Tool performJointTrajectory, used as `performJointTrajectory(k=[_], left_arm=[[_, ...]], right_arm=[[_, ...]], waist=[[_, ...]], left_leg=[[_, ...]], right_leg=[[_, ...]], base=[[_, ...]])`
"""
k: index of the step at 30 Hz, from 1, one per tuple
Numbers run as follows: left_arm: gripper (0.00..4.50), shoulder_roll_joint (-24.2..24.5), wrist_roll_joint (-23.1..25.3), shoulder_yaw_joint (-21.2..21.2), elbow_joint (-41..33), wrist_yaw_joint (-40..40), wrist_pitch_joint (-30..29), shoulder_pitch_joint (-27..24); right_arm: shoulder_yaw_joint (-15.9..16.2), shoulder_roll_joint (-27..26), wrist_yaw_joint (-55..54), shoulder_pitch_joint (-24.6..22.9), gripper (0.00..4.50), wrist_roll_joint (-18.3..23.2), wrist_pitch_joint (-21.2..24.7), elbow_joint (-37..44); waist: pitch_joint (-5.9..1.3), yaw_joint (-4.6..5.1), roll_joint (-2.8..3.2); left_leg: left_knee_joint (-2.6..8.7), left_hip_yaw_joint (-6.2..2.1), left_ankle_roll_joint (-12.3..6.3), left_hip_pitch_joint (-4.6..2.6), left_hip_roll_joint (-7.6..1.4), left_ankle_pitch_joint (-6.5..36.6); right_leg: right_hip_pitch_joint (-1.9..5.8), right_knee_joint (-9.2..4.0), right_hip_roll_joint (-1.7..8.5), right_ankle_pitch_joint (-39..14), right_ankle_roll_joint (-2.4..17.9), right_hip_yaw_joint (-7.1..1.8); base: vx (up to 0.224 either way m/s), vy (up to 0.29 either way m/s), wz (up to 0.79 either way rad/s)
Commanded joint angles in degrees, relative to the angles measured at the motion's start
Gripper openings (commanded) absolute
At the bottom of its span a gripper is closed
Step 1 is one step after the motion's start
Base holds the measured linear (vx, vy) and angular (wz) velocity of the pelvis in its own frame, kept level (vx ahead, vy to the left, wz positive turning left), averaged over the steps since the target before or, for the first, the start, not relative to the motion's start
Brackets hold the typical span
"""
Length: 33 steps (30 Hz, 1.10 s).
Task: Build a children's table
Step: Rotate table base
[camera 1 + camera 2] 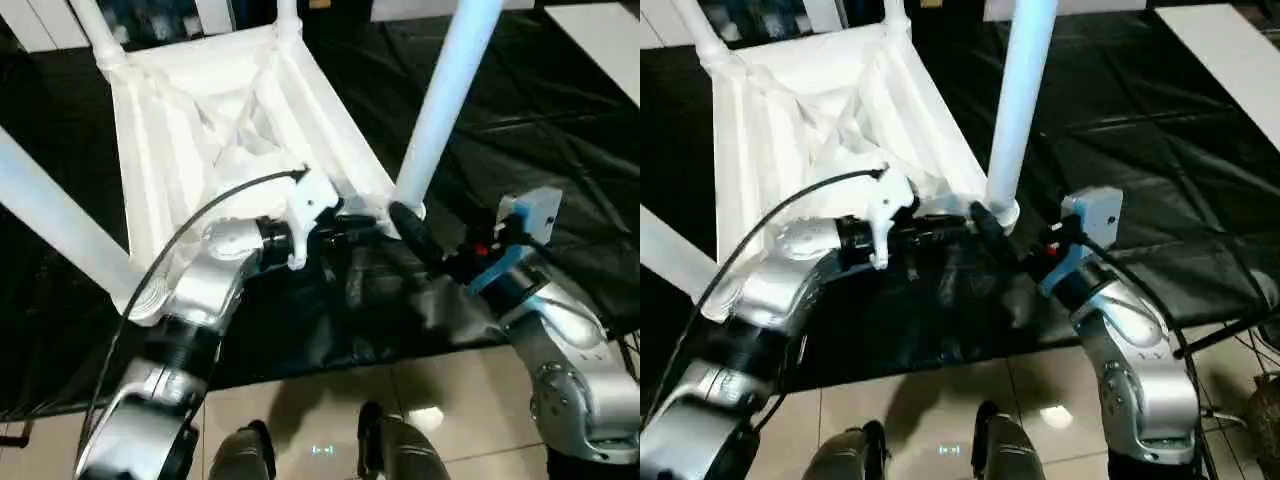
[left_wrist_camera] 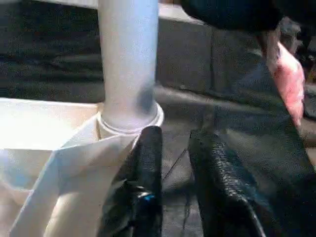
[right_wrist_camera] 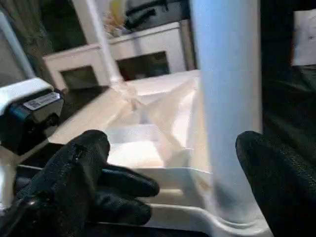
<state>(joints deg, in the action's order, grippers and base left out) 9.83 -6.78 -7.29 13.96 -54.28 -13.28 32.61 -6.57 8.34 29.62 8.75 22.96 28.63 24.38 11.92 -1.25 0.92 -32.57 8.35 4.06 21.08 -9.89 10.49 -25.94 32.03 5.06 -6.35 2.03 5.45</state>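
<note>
White ribbed plastic tabletop [image 1: 215, 110] lies inverted with four tapered legs socketed; open right pincer [image 3: 173, 182] straddles the 3 o'clock leg [image 1: 448, 95], left pincer [image 2: 175, 163] released beside it

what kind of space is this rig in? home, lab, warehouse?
Probably an indoor lab or demo room, not a warehouse. The upturned table top lies on a black sheet spread over a worktable above glossy floor tiles, and a white cabinet with dark compartments stands behind.

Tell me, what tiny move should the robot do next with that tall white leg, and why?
Probably close the right gripper on the round white plastic leg: its black fingers sit open on either side of the leg, which stands in the white ribbed tabletop's corner socket.
</note>
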Motion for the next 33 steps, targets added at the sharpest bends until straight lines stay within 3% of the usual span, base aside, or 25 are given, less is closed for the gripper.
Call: performJointTrajectory(k=[1, 2, 3, 4, 5, 7, 8, 9, 10, 11, 13, 14, 15, 16, 17, 22, 23, 25, 26, 29, 30, 31, 32, 33], left_arm=[[1.24, 0.43, -0.84, 1.11, -6.12, 2.22, -3.61, -3.35], [1.33, 0.57, -1.71, 2.11, -12.53, 4.85, -7.56, -7.7], [1.33, 0.58, -1.95, 2.44, -14.6, 5.72, -8.84, -9.2], [1.36, 0.58, -1.99, 2.49, -14.87, 5.83, -9.0, -9.39], [1.41, 0.85, -2.32, 2.52, -17.24, 6.37, -10.39, -11.17], [1.68, 1.2, -3.71, 2.62, -24.22, 7.88, -14.21, -16.72], [1.68, 1.26, -4.96, 2.77, -29.64, 9.09, -16.81, -21.71], [1.75, 1.25, -5.26, 2.87, -31.25, 9.52, -17.49, -23.46], [1.79, 1.74, -5.34, 2.81, -34.22, 10.03, -18.01, -27.49], [2.01, 2.49, -4.91, 2.83, -36.4, 10.5, -18.41, -30.97], [2.1, 3.09, -4.67, 2.89, -37.8, 10.79, -18.78, -32.94], [2.14, 3.9, -4.69, 3.12, -39.2, 10.71, -18.98, -34.98], [2.14, 4.86, -5.34, 4.07, -41.5, 11.15, -20.26, -37.51], [2.19, 4.87, -5.34, 4.07, -41.51, 11.15, -20.27, -37.53], [2.36, 6.04, -6.19, 5.41, -43.23, 10.67, -21.0, -39.72], [2.73, 10.13, -8.65, 8.71, -47.97, 8.91, -23.35, -45.52], [2.84, 12.42, -10.28, 11.04, -49.54, 7.39, -23.87, -48.32], [2.89, 13.71, -11.24, 12.43, -50.37, 6.52, -24.11, -49.89], [2.92, 15.89, -12.42, 15.03, -51.58, 4.69, -24.22, -52.57], [3.25, 17.84, -13.21, 17.4, -52.23, 3.01, -24.23, -54.58], [3.3, 19.33, -14.25, 20.09, -52.13, 1.78, -24.17, -56.0], [3.36, 19.7, -14.56, 20.92, -52.11, 1.44, -24.15, -56.41], [3.36, 21.23, -16.05, 25.38, -52.26, 0.0, -24.68, -58.31], [3.47, 21.6, -16.43, 26.49, -52.23, -0.31, -24.75, -58.66]], right_arm=[[1.14, -0.55, 0.15, 1.21, 4.5, 1.18, 1.19, 0.99], [2.28, -1.36, -0.41, 3.07, 4.5, 0.94, 1.05, 0.28], [2.61, -1.68, -0.67, 3.67, 4.5, 0.86, 1.1, 0.02], [2.65, -1.72, -0.7, 3.75, 4.5, 0.85, 1.1, -0.01], [2.9, -2.08, -1.05, 4.33, 4.5, 1.18, 1.24, -0.21], [3.93, -3.08, -1.94, 6.31, 4.5, 1.55, 1.75, -1.45], [4.95, -3.91, -2.57, 8.14, 4.5, 1.29, 2.06, -3.42], [5.36, -4.18, -2.72, 8.79, 4.5, 1.02, 2.09, -4.32], [6.3, -4.6, -2.78, 10.15, 4.5, 0.15, 2.01, -6.82], [7.01, -4.72, -2.64, 11.14, 4.5, -0.73, 1.98, -9.29], [7.38, -4.58, -2.54, 11.54, 4.5, -1.36, 1.75, -10.66], [7.59, -4.47, -2.34, 11.97, 4.5, -1.85, 1.42, -12.24], [7.54, -4.21, -2.58, 12.63, 4.5, -2.58, 0.7, -14.71], [7.54, -4.21, -2.58, 12.64, 4.5, -2.58, 0.7, -14.72], [6.54, -3.89, -4.13, 13.59, 4.5, -3.88, -0.77, -17.66], [2.72, -2.01, -8.03, 16.49, 4.5, -6.13, -5.61, -24.72], [0.37, 0.17, -8.5, 18.26, 4.5, -6.78, -8.59, -28.64], [-0.87, 1.56, -8.68, 19.28, 4.5, -7.22, -10.37, -30.96], [-2.91, 4.03, -9.27, 20.96, 4.5, -7.98, -13.54, -35.43], [-4.16, 6.2, -9.34, 22.13, 4.5, -8.56, -15.86, -39.13], [-4.62, 7.35, -8.91, 22.46, 4.5, -8.58, -16.88, -40.69], [-4.71, 7.63, -8.82, 22.5, 4.5, -8.6, -17.05, -41.01], [-4.84, 8.71, -7.48, 22.13, 4.5, -8.43, -17.29, -41.19], [-4.78, 8.85, -7.15, 21.91, 4.5, -8.33, -17.16, -40.98]], waist=[[-5.69, -0.14, -1.18], [-5.61, 0.05, -1.2], [-5.74, 0.08, -0.92], [-5.6, 0.64, -1.06], [-5.69, 0.68, -1.04], [-5.8, 0.74, -0.77], [-5.65, 0.83, -0.99], [-6.02, 1.21, -1.06], [-5.86, 1.09, -0.82], [-5.87, 1.22, -0.73], [-5.86, 1.11, -1.0], [-5.86, 0.82, -0.79], [-5.94, 0.84, -1.15], [-5.72, 0.78, -0.94], [-5.74, 0.76, -1.08], [-5.57, 0.94, -1.15], [-5.73, 0.82, -0.96], [-5.73, 0.88, -0.94], [-5.68, 0.67, -0.79], [-5.64, 0.43, -0.95], [-5.84, 0.27, -1.22], [-5.82, 0.22, -1.14], [-5.79, 0.4, -1.26], [-5.75, 0.4, -1.26]], left_leg=[[3.13, 0.33, -6.24, 0.28, -1.29, 8.07], [3.29, 0.19, -5.68, 0.63, -1.37, 7.9], [3.18, 0.09, -4.94, 0.5, -1.66, 7.99], [3.33, -0.01, -4.78, 0.87, -1.62, 8.03], [3.12, 0.29, -4.93, 0.1, -1.45, 8.46], [3.22, 0.06, -5.1, 0.45, -1.71, 7.72], [3.33, 0.14, -5.26, 0.61, -1.66, 7.71], [3.28, -0.16, -5.15, 1.03, -1.96, 6.34], [3.28, 0.15, -5.35, 0.53, -2.0, 6.68], [3.23, 0.2, -5.7, 0.56, -1.98, 6.87], [3.32, 0.26, -5.68, 0.58, -1.96, 7.09], [3.26, 0.41, -5.69, 0.17, -1.89, 7.49], [3.3, 0.31, -5.62, 0.23, -2.0, 7.54], [3.52, 0.17, -5.19, 0.36, -2.13, 8.3], [3.44, 0.26, -4.81, 0.08, -2.11, 9.22], [3.45, 0.25, -4.11, 0.16, -1.8, 10.51], [3.23, 0.42, -4.05, -0.35, -1.8, 10.86], [3.27, 0.43, -4.14, -0.34, -1.82, 10.79], [3.15, 0.66, -4.27, -0.72, -1.9, 10.98], [3.14, 0.78, -5.07, -0.51, -1.82, 11.0], [3.14, 0.65, -5.51, -0.15, -1.75, 10.0], [3.1, 0.69, -5.75, -0.06, -1.66, 9.85], [3.1, 0.74, -6.11, 0.0, -1.64, 9.95], [3.05, 0.78, -6.16, -0.08, -1.57, 10.5]], right_leg=[[4.75, -4.77, 2.94, -31.18, 5.61, -2.48], [4.83, -4.76, 2.97, -31.45, 5.11, -2.44], [4.78, -4.15, 3.14, -30.7, 5.5, -2.46], [4.86, -4.37, 3.0, -30.73, 5.3, -2.35], [4.17, -4.61, 2.75, -31.37, 4.75, -2.51], [4.47, -4.16, 2.85, -29.34, 5.33, -2.47], [4.42, -4.4, 2.6, -28.9, 5.11, -2.42], [4.88, -3.38, 2.91, -25.52, 6.82, -2.53], [4.27, -3.81, 2.61, -25.1, 7.02, -2.58], [4.36, -3.67, 2.47, -23.91, 7.58, -2.62], [4.42, -3.63, 2.36, -23.37, 7.65, -2.65], [4.2, -3.84, 2.28, -23.67, 7.45, -2.73], [4.38, -3.68, 2.36, -23.28, 7.7, -2.71], [4.51, -3.63, 2.43, -23.86, 7.92, -2.66], [4.31, -3.76, 2.4, -24.64, 7.69, -2.71], [4.34, -4.02, 2.46, -27.9, 6.24, -2.67], [4.01, -3.95, 2.44, -27.57, 6.36, -2.74], [4.06, -3.73, 2.12, -26.1, 6.91, -2.7], [3.69, -3.73, 2.01, -25.09, 7.27, -2.78], [3.91, -3.44, 1.83, -23.37, 8.21, -2.75], [4.33, -3.11, 1.99, -22.61, 8.44, -2.74], [4.33, -3.07, 2.05, -22.66, 8.54, -2.75], [4.36, -3.2, 1.93, -22.76, 8.47, -2.71], [4.35, -3.35, 1.95, -23.78, 8.3, -2.64]], base=[[0.0, 0.0, 0.0], [0.0, 0.0, 0.0], [0.0, 0.0, 0.0], [0.0, 0.0, 0.0], [0.0, 0.0, 0.0], [0.0, 0.0, 0.0], [0.0, 0.0, 0.0], [0.0, 0.0, 0.0], [0.0, 0.0, 0.0], [0.0, 0.0, 0.0], [0.0, 0.0, 0.0], [0.0, 0.0, 0.0], [0.0, 0.0, 0.0], [0.0, 0.0, 0.0], [0.0, 0.0, 0.0], [0.0, 0.0, 0.0], [0.0, 0.0, 0.0], [0.0, 0.0, 0.0], [0.0, 0.0, 0.0], [0.0, 0.0, 0.0], [0.0, 0.0, 0.0], [0.0, 0.0, 0.0], [0.0, 0.0, 0.0], [0.0, 0.0, 0.0]])
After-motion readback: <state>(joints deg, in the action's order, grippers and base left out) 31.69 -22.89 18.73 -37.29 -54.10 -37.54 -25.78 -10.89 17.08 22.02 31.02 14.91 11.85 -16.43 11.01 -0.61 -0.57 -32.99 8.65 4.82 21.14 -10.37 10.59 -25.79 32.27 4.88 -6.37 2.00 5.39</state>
